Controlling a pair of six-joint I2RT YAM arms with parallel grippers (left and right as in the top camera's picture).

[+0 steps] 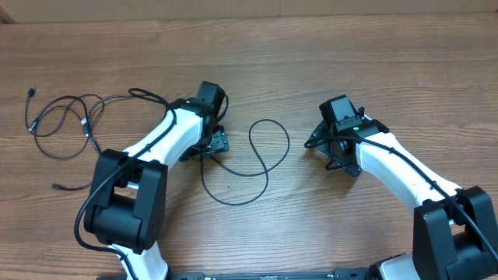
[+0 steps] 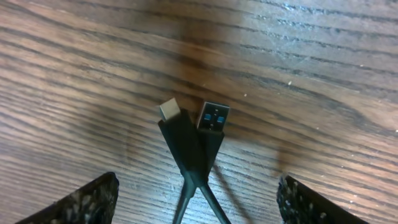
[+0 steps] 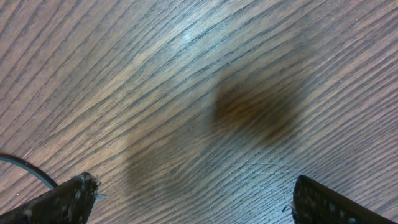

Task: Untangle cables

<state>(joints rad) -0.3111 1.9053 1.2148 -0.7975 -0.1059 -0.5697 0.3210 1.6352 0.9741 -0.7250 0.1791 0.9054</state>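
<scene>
Progress: partial. On the brown wood-grain table [image 1: 405,62], a loose bundle of thin black cables [image 1: 87,128] lies at nine o'clock in the overhead view. Its loops cross one another, so it is judged not yet sorted. One single thin black cable [image 1: 267,175] lies apart at centre in an open curl between the two arms, and is judged freed or nearly so.

Left gripper [image 2: 196,198]: fingers [image 2: 87,199] spread wide, holding nothing. Two black plug ends [image 2: 193,124], apparently of that single cable, lie crossed on the wood between the fingers. One has a slim silvery tip, the other is broader with a blue insert. Their tips point to twelve o'clock, their cords leave at six, and they are clear of both pads.

Right gripper [image 3: 196,199]: fingers spread wide over bare wood, empty. A thin black cord [image 3: 25,165] passes at eight o'clock, just beside the finger there.
</scene>
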